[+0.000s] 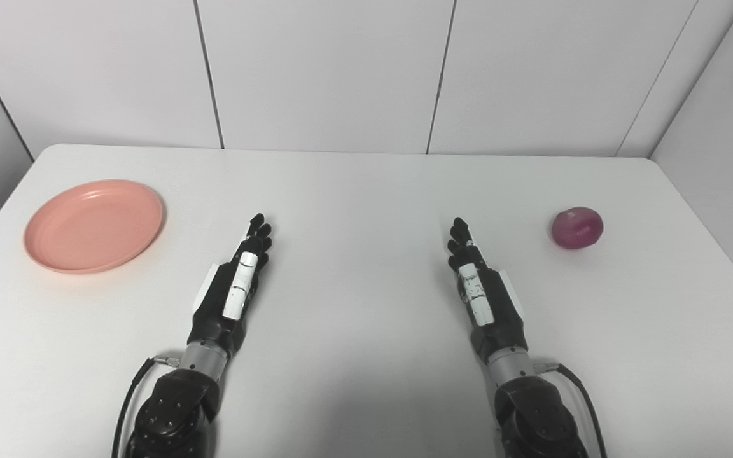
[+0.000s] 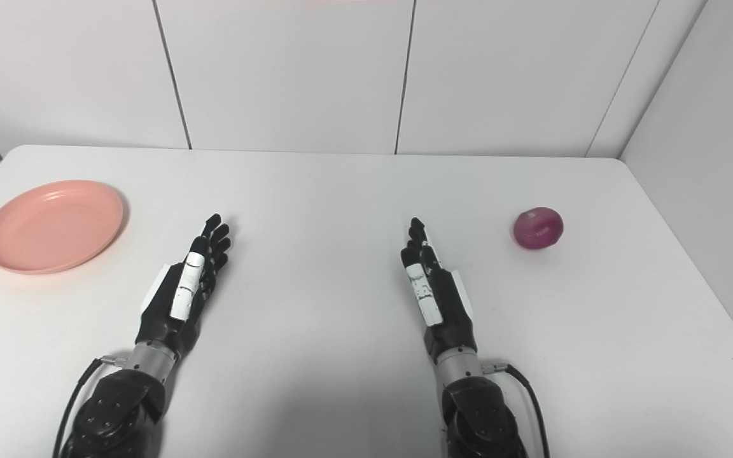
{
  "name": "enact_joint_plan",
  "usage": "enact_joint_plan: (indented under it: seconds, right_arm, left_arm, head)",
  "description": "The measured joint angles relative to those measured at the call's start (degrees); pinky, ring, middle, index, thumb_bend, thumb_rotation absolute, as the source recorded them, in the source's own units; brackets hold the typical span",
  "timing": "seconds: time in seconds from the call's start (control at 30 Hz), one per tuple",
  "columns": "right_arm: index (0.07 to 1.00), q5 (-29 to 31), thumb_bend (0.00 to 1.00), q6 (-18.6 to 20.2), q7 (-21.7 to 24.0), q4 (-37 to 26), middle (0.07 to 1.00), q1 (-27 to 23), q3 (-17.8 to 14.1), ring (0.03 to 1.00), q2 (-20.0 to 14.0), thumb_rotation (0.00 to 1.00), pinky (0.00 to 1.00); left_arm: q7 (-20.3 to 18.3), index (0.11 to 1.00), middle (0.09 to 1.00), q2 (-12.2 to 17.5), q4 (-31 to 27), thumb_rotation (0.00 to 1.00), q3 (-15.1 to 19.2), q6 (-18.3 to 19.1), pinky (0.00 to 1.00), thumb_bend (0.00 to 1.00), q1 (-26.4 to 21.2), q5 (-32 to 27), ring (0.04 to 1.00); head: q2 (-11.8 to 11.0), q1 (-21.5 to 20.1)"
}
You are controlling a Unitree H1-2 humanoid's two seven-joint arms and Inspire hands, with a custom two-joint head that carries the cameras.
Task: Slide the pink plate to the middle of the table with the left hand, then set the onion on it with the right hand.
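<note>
A round pink plate [image 1: 94,224] lies on the white table [image 1: 360,191] at the far left, with nothing on it. A purple-red onion [image 1: 577,227] rests on the table at the far right. My left hand [image 1: 236,283] lies flat near the centre-left, fingers straight and pointing away from me, to the right of the plate and apart from it. My right hand [image 1: 482,286] lies the same way at centre-right, to the left of the onion with bare table between them. Both hands are open and hold nothing.
White wall panels [image 1: 328,70] stand right behind the table's far edge, and a grey wall [image 1: 723,127] closes in on the right. Between the two hands is bare tabletop. Black cables [image 1: 128,394] trail from both wrists near the bottom edge.
</note>
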Motion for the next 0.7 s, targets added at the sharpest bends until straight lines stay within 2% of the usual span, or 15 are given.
enact_joint_plan:
  seconds: [0.53,0.57,0.6,0.67,0.7]
  right_arm:
    - [1.000,-0.03,0.73,0.01,0.01,0.00,1.000,-0.01,0.00,1.000,0.01,0.92,1.00]
    - [1.000,-0.02,0.73,0.01,0.01,0.00,1.000,-0.01,0.00,1.000,0.01,0.92,1.00]
    - [1.000,-0.01,0.73,0.01,0.01,0.01,1.000,-0.01,-0.01,1.000,0.00,0.92,1.00]
    - [1.000,0.01,0.72,0.00,0.07,0.08,1.000,-0.02,-0.13,1.000,-0.05,0.93,1.00]
    - [1.000,0.08,0.72,-0.01,0.15,0.13,1.000,-0.04,-0.15,1.000,-0.10,0.93,1.00]
  left_arm:
    - [-0.26,1.000,1.000,0.16,0.00,1.00,-0.10,0.01,1.00,0.66,-0.01,0.02,1.000]
    - [-0.25,1.000,1.000,0.15,0.00,1.00,-0.12,0.01,1.00,0.65,-0.01,0.05,1.000]
    - [-0.25,1.000,1.000,0.15,0.01,1.00,-0.14,0.01,1.00,0.65,-0.02,0.08,1.000]
    - [-0.23,1.000,1.000,0.12,0.09,1.00,-0.18,0.01,1.00,0.65,-0.02,0.11,1.000]
    - [-0.18,1.000,1.000,0.09,0.15,1.00,-0.26,0.01,1.00,0.66,-0.03,0.14,1.000]
  head:
    - [-0.35,0.35]
    - [-0.52,0.87]
    - [-1.22,3.14]
    - [-1.32,3.69]
    - [-2.27,7.26]
